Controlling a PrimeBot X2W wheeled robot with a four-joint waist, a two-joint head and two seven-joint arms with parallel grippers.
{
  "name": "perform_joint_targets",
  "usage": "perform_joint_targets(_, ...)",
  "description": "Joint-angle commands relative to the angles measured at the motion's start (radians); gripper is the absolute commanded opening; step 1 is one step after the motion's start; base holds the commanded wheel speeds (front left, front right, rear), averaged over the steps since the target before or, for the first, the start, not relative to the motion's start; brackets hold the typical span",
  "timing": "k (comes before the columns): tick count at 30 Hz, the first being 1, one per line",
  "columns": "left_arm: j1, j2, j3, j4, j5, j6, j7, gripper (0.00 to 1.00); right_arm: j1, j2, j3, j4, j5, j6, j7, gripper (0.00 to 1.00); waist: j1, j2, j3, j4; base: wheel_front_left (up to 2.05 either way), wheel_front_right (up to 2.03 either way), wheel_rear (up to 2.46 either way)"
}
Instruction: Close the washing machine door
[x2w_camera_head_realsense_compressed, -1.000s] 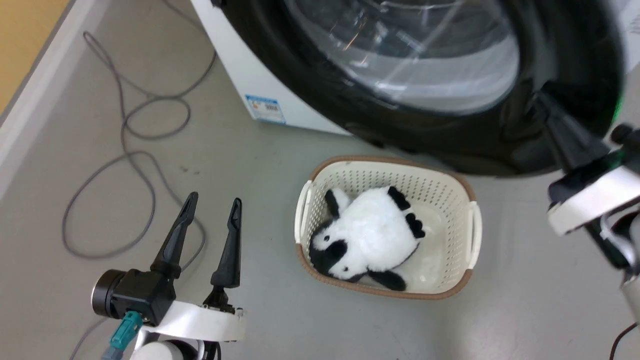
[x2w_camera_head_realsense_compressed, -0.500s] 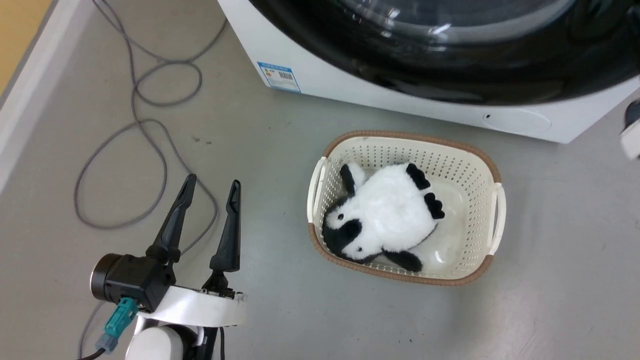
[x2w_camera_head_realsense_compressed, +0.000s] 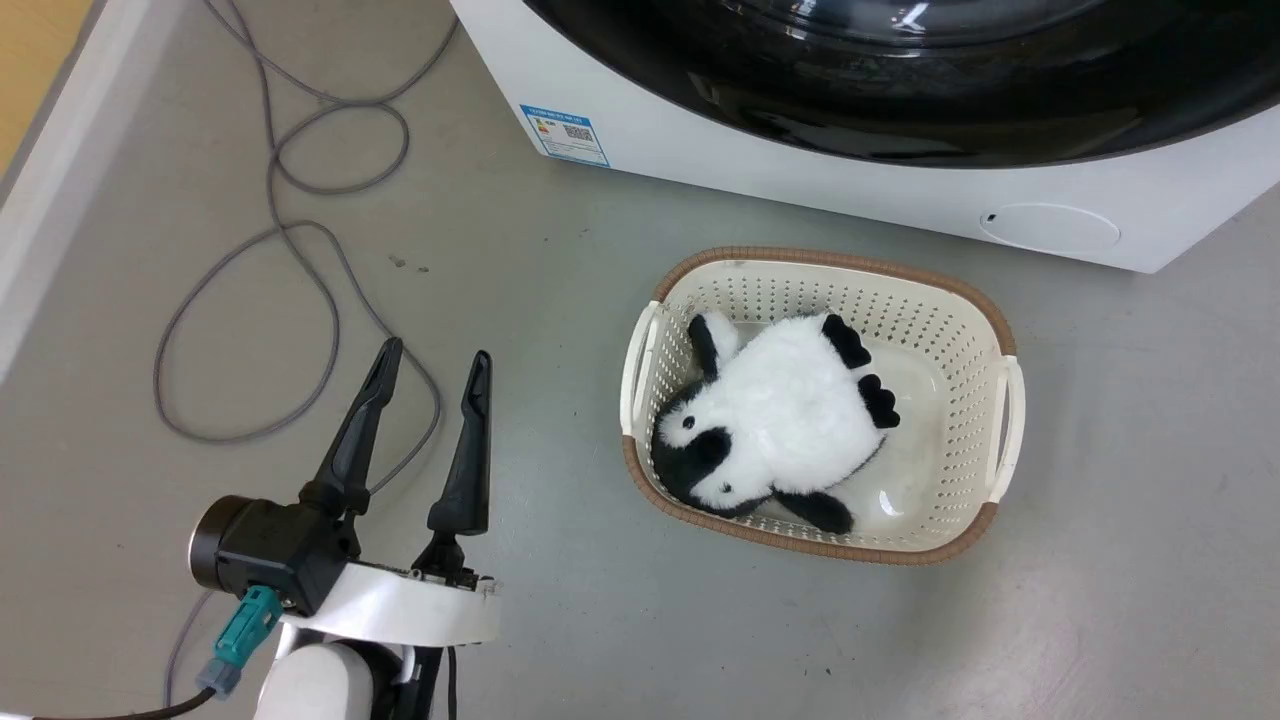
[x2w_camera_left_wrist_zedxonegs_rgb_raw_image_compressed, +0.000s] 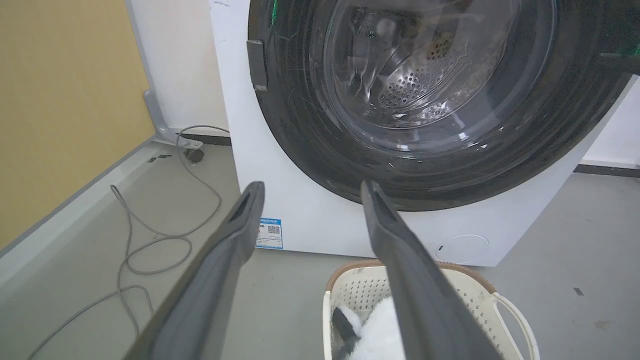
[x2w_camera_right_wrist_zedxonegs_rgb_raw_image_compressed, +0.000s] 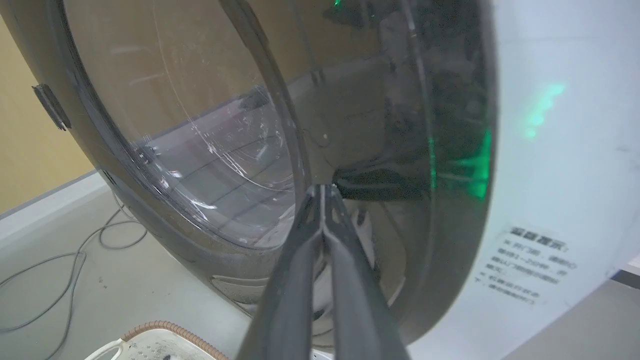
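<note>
Editor: How are the arms posed?

Photographer: The left gripper (x2w_camera_head_realsense_compressed: 436, 351) hovers low over the grey floor (x2w_camera_head_realsense_compressed: 560, 620) at the head view's lower left, fingers pointing up that view, spread wide and holding nothing; its wrist view looks along them at the washing machine (x2w_camera_left_wrist_zedxonegs_rgb_raw_image_compressed: 235, 150); the right gripper (x2w_camera_right_wrist_zedxonegs_rgb_raw_image_compressed: 322, 189) is raised to the washing machine door (x2w_camera_right_wrist_zedxonegs_rgb_raw_image_compressed: 450, 150), its two fingers pressed together with nothing between them; whether the tips touch the glossy rim I cannot tell.

Editor: And the door?

Photographer: It stands slightly ajar from the machine's white front, black rim ringing the clear window; the steel drum (x2w_camera_left_wrist_zedxonegs_rgb_raw_image_compressed: 415, 85) shows through the glass.

Editor: What has changed?

Photographer: A second ago the door stood swung out above the laundry basket (x2w_camera_head_realsense_compressed: 800, 295), hiding the round filter cap (x2w_camera_head_realsense_compressed: 1050, 228), with the right arm's wrist at its edge; half a second ago it was nearer the front, but still further out than it is here; the head camera has shifted a little; the left gripper has kept the same open pose.

Editor: The count?

Photographer: Left to right: one looped grey cable (x2w_camera_head_realsense_compressed: 406, 135); one blue label (x2w_camera_head_realsense_compressed: 564, 133); one machine with one door; one basket with one plush panda (x2w_camera_head_realsense_compressed: 780, 420) lying in it; one filter cap; two grippers.
</note>
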Motion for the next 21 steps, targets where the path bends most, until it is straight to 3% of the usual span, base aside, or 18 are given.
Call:
perform_joint_targets(1, -0.015, -0.001, 0.0, 0.004, -0.001, -0.004, -0.004, 1.0, -0.035, -0.02, -0.01, 0.014, 0.008, -0.01, -0.003, 0.0, -0.0001, 0.0, -0.003, 0.0, 0.0, 0.0, 0.0)
perform_joint_targets(12, 0.022, -0.001, 0.023, 0.024, 0.029, -0.004, -0.004, 1.0, 0.113, 0.016, 0.043, 0.024, 0.05, -0.01, -0.104, 0.0, -0.0001, 0.0, -0.146, -0.055, 0.0, 0.0, 0.0)
perform_joint_targets(21, 0.101, -0.001, 0.058, 0.062, 0.06, -0.001, -0.004, 1.0, 0.374, 0.099, 0.052, -0.099, 0.048, -0.01, -0.208, 0.0, -0.0001, 0.0, -0.309, -0.163, 0.0, 0.0, 0.0)
